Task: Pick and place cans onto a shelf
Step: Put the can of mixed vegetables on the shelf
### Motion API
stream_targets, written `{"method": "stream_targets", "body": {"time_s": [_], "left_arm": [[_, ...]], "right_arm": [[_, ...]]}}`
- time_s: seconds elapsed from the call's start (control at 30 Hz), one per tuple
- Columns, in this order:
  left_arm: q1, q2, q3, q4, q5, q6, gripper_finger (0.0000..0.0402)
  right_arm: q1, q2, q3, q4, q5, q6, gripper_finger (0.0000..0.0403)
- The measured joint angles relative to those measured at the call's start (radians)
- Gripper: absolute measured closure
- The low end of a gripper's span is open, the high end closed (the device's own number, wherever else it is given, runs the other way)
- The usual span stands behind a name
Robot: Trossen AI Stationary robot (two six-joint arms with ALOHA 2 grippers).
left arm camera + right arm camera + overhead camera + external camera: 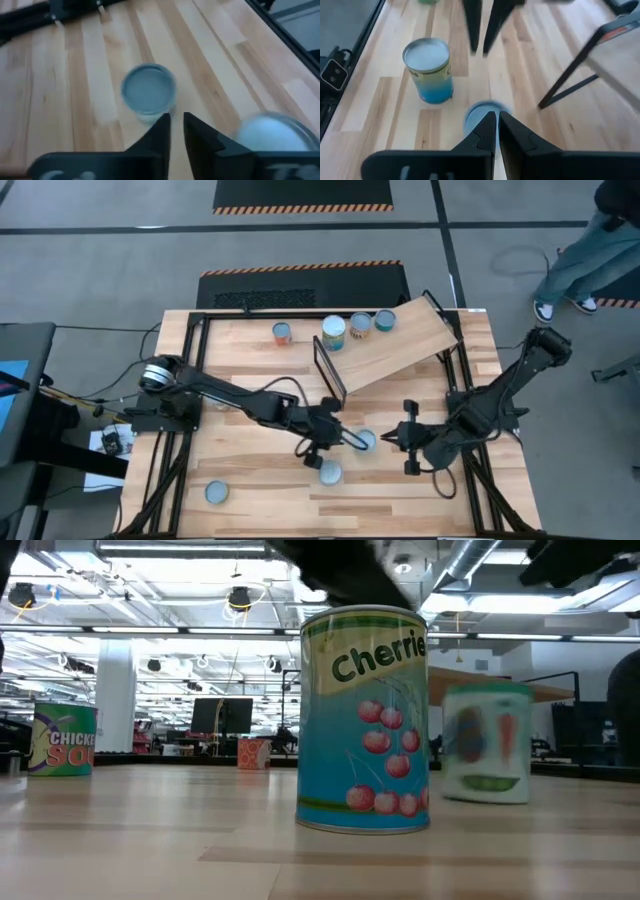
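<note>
both grippers over 2 middle cans

left gripper [318, 448] and right gripper [408, 437] hover near the table's front-middle, fingers nearly closed and empty, facing 2 cans [366, 441] [330, 472], likely lining up a pick. 3 cans [360, 325] already sit along the shelf's [400, 342] rear edge.

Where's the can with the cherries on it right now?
In the low view the cherries can stands upright on the table, nearest the camera. A blurred can with vegetables on it stands behind it to the right, and a soup can far left.
</note>
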Motion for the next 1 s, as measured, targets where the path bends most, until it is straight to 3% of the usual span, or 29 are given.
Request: {"method": "stream_targets", "body": {"time_s": [0.1,0.27,0.43,0.57,0.8,1.0], "left_arm": [[-0.001,-0.077,-0.123,0.092,0.021,-0.052,0.0395],[0.000,-0.231,-0.399,0.409,0.025,-0.151,0.0394],[-0.001,-0.366,-0.635,0.680,-0.017,-0.221,0.0397],[0.001,-0.454,-0.787,0.803,-0.061,-0.233,0.0401],[0.031,-0.514,-0.980,1.052,-0.054,-0.235,0.0401],[0.079,-0.513,-1.033,1.099,-0.052,-0.235,0.0401]], "right_arm": [[-0.025,0.066,0.000,0.026,-0.042,-0.002,0.0359],[-0.061,0.159,0.001,0.074,-0.100,0.001,0.0339],[-0.106,0.230,0.035,0.067,-0.138,-0.006,0.0294],[-0.133,0.280,0.078,0.064,-0.201,-0.051,0.0248],[-0.170,0.366,0.143,0.003,-0.252,-0.075,0.0197],[-0.191,0.429,0.165,-0.028,-0.246,-0.076,0.0220]]}}
